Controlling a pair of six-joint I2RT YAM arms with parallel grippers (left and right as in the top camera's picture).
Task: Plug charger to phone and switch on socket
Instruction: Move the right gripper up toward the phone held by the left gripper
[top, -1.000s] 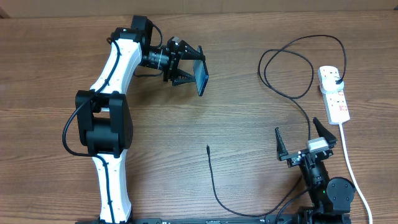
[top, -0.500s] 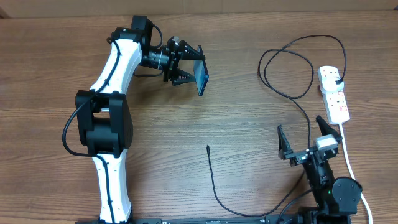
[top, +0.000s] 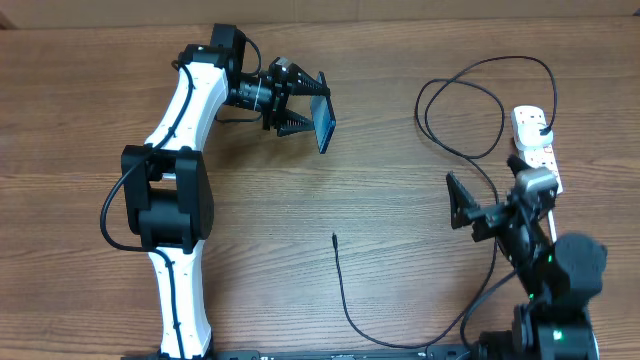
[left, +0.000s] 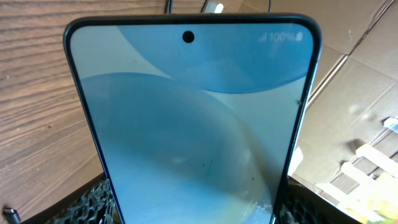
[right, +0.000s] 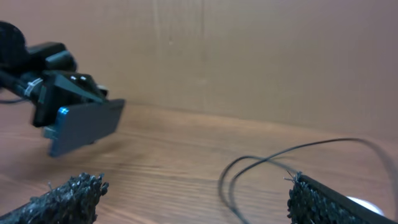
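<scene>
My left gripper (top: 312, 112) is shut on the phone (top: 325, 122) and holds it on edge above the far middle of the table. In the left wrist view the phone's blue screen (left: 193, 118) fills the frame between the jaws (left: 193, 208). The phone also shows far left in the right wrist view (right: 84, 127). The charger's connector tip (top: 334, 238) lies free on the table, and its black cable (top: 470, 150) loops to a plug in the white socket strip (top: 537, 150) at the right. My right gripper (top: 492, 198) is open and empty, raised just left of the strip; its jaws (right: 193, 199) frame the cable loop (right: 261, 165).
The strip's white cord (top: 560, 250) runs toward the front right edge. The cable (top: 350, 310) curves along the front middle. A cardboard wall (right: 249, 56) stands behind the table.
My right arm has risen and moved away from the front edge toward the socket strip, gripper still open. The left arm and phone have not moved.
</scene>
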